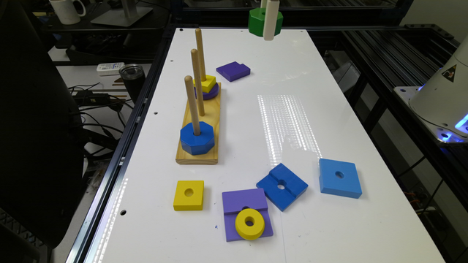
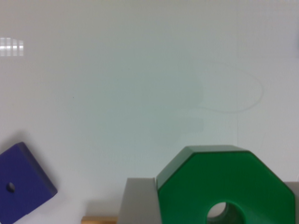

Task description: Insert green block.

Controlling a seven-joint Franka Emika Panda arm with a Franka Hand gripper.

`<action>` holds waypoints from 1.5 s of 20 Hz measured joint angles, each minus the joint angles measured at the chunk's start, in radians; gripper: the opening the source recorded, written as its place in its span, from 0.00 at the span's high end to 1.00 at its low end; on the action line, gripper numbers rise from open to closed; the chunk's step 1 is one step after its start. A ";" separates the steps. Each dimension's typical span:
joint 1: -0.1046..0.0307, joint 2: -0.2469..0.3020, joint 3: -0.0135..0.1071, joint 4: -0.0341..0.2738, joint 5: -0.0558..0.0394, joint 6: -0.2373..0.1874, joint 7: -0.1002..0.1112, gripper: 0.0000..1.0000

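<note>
The green block (image 1: 260, 22) hangs in the air above the far end of the white table (image 1: 329, 109), gripped by the tool (image 1: 270, 25), whose pale finger (image 1: 271, 20) crosses the block's front face in the exterior view. In the wrist view the green block (image 2: 227, 184) sits between two grey pads (image 2: 136, 200), one pressed against each side, so the tool is clenched on it and no wider than the block itself. The block is a thick, dark-green octagon with a round centre hole, held roughly level with its hole facing up. Below it and toward the exterior view's left lies a flat purple stepped block (image 1: 233, 71) on the table. Farther that way stands a wooden base (image 1: 197, 155) with three upright pegs (image 1: 192, 106) in a row; the nearest peg carries a blue octagonal block (image 1: 197, 138), the middle peg is bare, and the far peg carries a yellow piece (image 1: 206, 83) stacked on a purple disc (image 1: 211, 93). Along the near end of the table lie a yellow square block (image 1: 188, 195), a purple slab (image 1: 245, 212) with a yellow ring (image 1: 250, 224) resting on it, a dark-blue grooved square (image 1: 282, 186) just beside the slab, and a lighter blue square (image 1: 340, 178) well apart to the exterior view's right.
</note>
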 joint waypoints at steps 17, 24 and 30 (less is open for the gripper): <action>0.001 0.014 0.036 0.008 0.0025 0.027 0.026 1.00; 0.001 0.068 0.070 0.062 0.0027 0.036 0.059 1.00; 0.001 0.132 0.100 0.130 0.0026 0.036 0.088 1.00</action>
